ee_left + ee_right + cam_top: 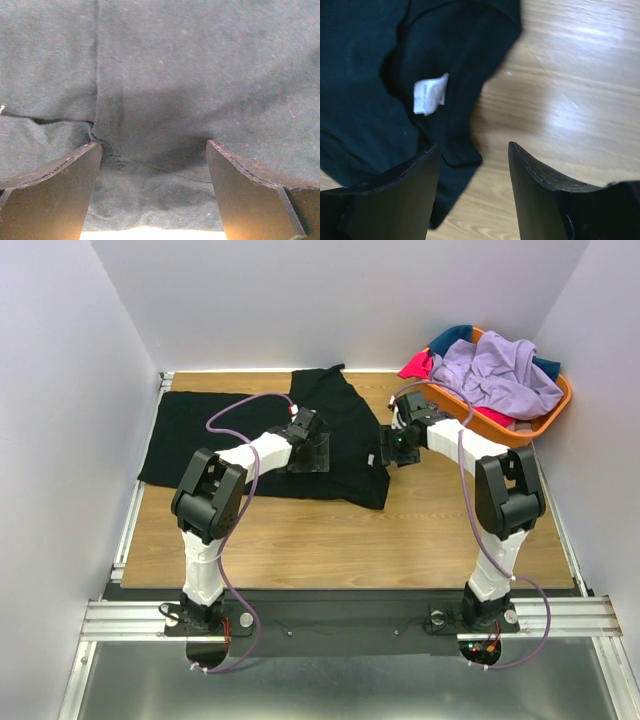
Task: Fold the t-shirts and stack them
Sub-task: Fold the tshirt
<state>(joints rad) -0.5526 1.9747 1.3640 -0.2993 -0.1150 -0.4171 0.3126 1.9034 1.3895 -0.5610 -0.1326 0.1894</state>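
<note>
Left gripper point(155, 195) is hanging low over the black t-shirt point(220, 435) with its two fingers spread wide, nothing pinched between them; dark cloth is filling the whole gap, and a seam and a shallow fold are running across it just ahead of the tips. I cannot tell whether the fingers are actually pressing on the fabric. Right gripper point(472, 150) is also standing open, hovering at the shirt's right-hand edge: its one finger is sitting over the black cloth and the other over bare wood, gripping nothing. A white label point(430, 93) is showing just beyond that finger, inside the neck opening. The shirt itself is lying across the far left and middle of the wooden table point(400, 530), partly spread flat, with one part reaching up toward the back wall. Over at the far right corner an orange basket point(555, 405) is sitting on the table, well apart from the black shirt, and a lavender t-shirt point(500, 370) is lying heaped on top in it, with a pink-red one point(418, 365) spilling over its left rim and a teal one point(450, 337) peeking out behind.
</note>
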